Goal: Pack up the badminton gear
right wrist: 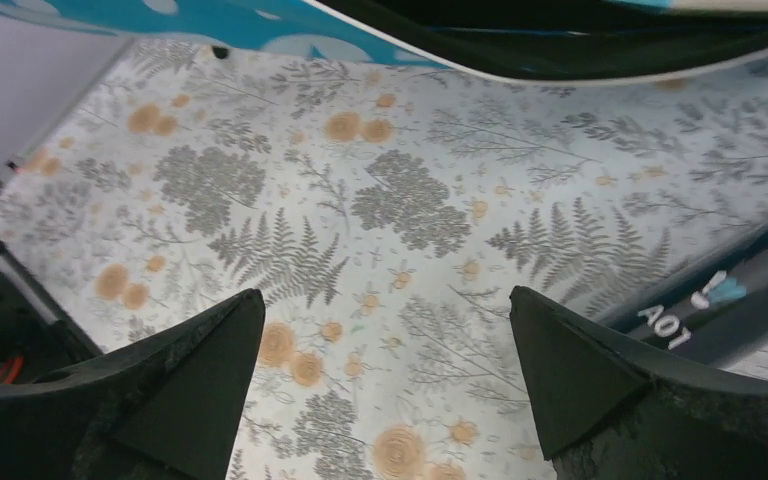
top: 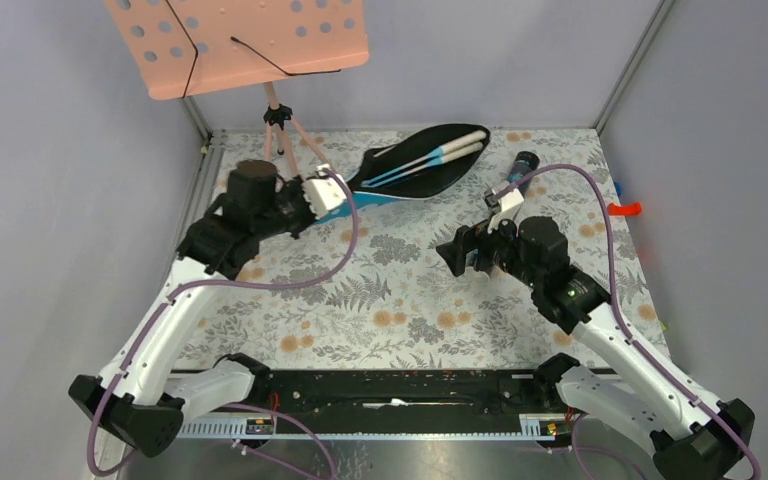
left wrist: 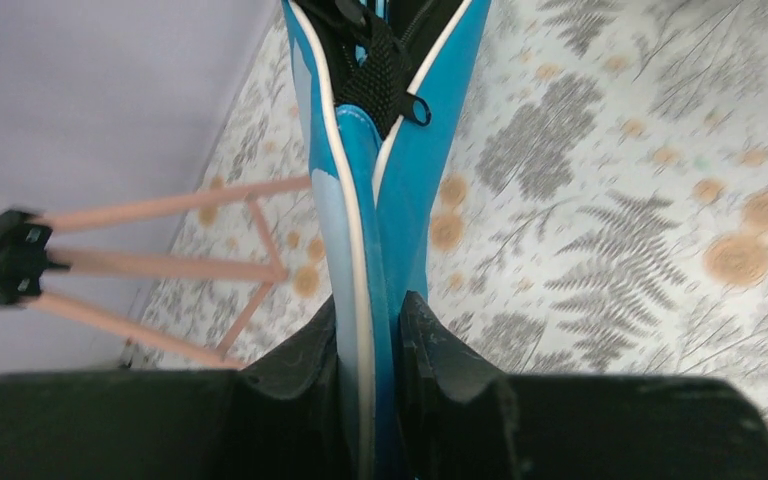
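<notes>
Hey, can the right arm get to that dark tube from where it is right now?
Probably yes. The right claw is open and empty, and the dark tube lies uncovered close by its wrist. The claw points away from it, though, so the arm would need to swing round.

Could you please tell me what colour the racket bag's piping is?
White piping on the blue racket bag; best seen in the left wrist view.
</notes>
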Available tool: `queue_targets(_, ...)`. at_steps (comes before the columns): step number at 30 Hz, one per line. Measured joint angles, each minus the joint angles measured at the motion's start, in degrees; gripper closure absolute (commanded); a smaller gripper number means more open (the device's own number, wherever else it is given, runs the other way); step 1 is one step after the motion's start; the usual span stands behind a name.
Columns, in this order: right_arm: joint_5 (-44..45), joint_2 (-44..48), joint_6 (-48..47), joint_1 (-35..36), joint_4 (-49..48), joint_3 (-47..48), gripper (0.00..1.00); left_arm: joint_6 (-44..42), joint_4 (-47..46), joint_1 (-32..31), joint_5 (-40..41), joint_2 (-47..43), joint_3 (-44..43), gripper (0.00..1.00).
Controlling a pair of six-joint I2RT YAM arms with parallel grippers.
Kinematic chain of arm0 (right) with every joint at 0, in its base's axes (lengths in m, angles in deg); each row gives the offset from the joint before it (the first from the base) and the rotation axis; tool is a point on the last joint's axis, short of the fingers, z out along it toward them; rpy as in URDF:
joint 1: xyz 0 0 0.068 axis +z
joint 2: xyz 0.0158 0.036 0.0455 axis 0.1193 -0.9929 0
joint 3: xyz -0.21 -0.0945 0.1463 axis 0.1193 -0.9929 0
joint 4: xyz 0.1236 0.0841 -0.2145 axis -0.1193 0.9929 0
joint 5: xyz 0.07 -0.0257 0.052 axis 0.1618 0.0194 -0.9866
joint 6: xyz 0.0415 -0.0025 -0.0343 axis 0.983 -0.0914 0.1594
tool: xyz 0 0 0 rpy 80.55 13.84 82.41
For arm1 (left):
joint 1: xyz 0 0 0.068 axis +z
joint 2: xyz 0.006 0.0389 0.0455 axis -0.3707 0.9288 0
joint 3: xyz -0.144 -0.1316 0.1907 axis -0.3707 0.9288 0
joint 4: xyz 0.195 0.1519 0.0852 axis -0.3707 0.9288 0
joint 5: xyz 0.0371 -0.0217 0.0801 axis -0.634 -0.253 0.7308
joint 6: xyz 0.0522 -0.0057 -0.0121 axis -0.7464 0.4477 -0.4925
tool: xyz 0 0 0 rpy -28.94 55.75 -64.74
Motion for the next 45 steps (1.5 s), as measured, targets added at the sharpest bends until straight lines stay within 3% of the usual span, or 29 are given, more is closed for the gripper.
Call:
queue_targets(7,-5.97,1.38,7.21,0.00,-9.75,-4.59,0.09,14.75,-11.17,-16.52,10.49,-0.07,8.15,1.00)
queue_targets(12,-10.29,-0.02,8.07,0.00,-10.69,-4.59,0.20,27.21,-20.33,-23.45,17.84,-0.39,19.34,1.00)
queue_targets(19,-14.84,-5.25,6.12,0.39,-10.38,-4.55,0.30,36.24,-24.81,-30.29,24.26,-0.39,24.00,1.00)
queue_targets(34,-5.62,-15.02,-8.02,8.33,-11.23,0.17,0.43,41.44,-25.27,-34.21,28.15,0.24,24.09,1.00)
queue_targets(42,-5.70,-17.88,-9.31,9.99,-13.53,1.66,0.44,41.88,-25.31,-34.42,28.35,0.24,24.11,1.00)
queue_targets(45,-5.51,-18.18,-8.11,10.40,-14.88,1.68,0.51,41.86,-25.35,-34.56,28.30,0.24,24.13,1.00)
